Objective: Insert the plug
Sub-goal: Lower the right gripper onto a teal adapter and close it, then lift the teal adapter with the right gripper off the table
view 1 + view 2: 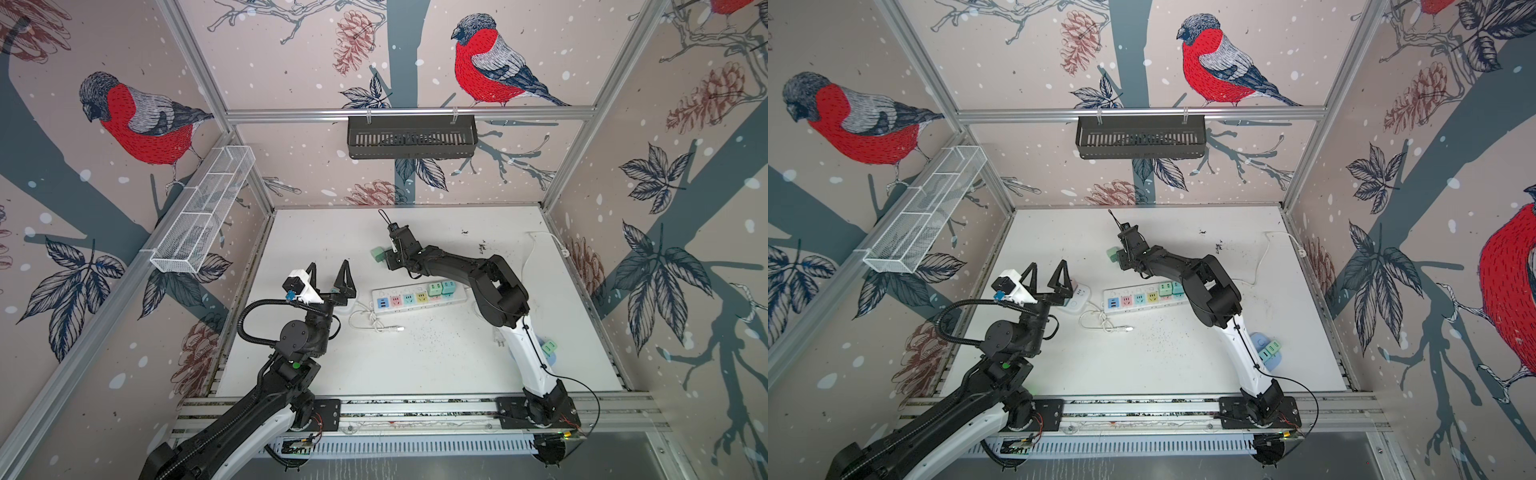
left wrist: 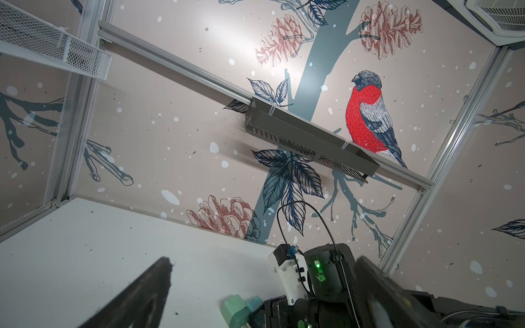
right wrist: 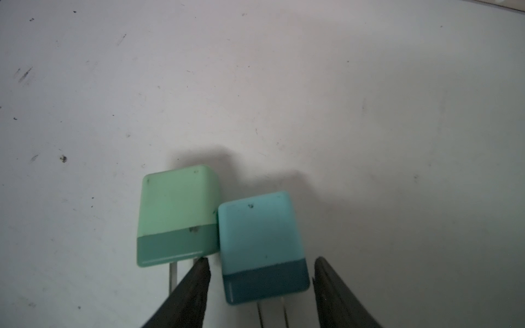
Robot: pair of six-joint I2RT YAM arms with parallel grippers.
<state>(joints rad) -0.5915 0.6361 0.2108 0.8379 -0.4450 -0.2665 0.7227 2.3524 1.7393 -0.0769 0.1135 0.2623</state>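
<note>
I see my right gripper (image 3: 261, 259) reaching out past the middle of the white table (image 1: 457, 365), on the far side of the power strip (image 1: 415, 296). In the right wrist view its two black fingers (image 3: 196, 284) sit one on each side of the blue plug (image 3: 262, 247). There is a thin gap on both sides, so the jaws are partly closed around the plug but are not pinching it yet. The blue plug lies flat on the table, and its metal pins (image 3: 285, 312) point back toward the gripper.

A green plug (image 3: 177, 215) lies just beside the blue one, touching it along one edge. One finger tip is right at the green plug's corner.

The power strip lies in the middle of the table, with two small plugs (image 1: 441, 286) already in its right end. A white cable (image 1: 374, 322) is curled up on the near side of the strip.

My left gripper (image 1: 328, 270) is up in the air on the left side, holding nothing, with its jaws spread wide apart.
</note>
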